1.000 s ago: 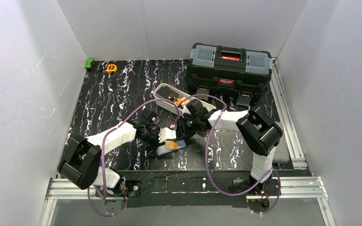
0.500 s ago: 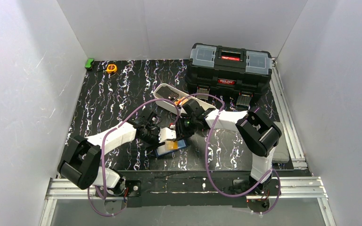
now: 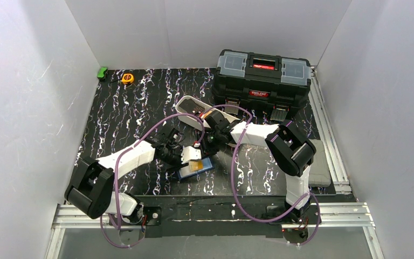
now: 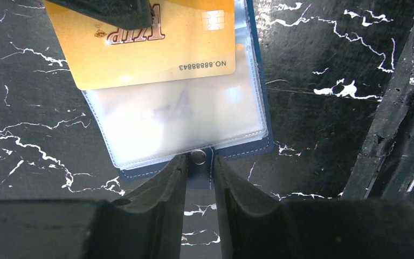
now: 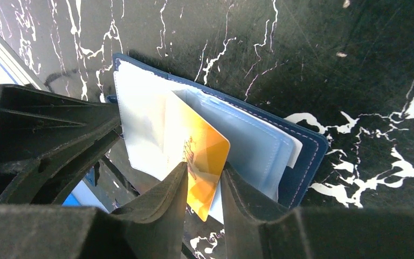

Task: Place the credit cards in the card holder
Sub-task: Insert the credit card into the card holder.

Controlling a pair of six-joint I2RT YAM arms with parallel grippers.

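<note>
The left pincer (image 4: pixel 199 160) stands nearly together, clamped on the snap tab (image 4: pixel 198 175) of the card holder (image 5: pixel 302 156). The holder lies open and flat on the tabletop (image 4: pixel 329 54), directly ahead of these fingertips, clear sleeves facing up. The right pincer (image 5: pixel 204 172) is closed to a narrow gap on one corner of the orange-yellow credit card (image 4: pixel 156 54). The card overlaps the holder's upper sleeve.
</note>
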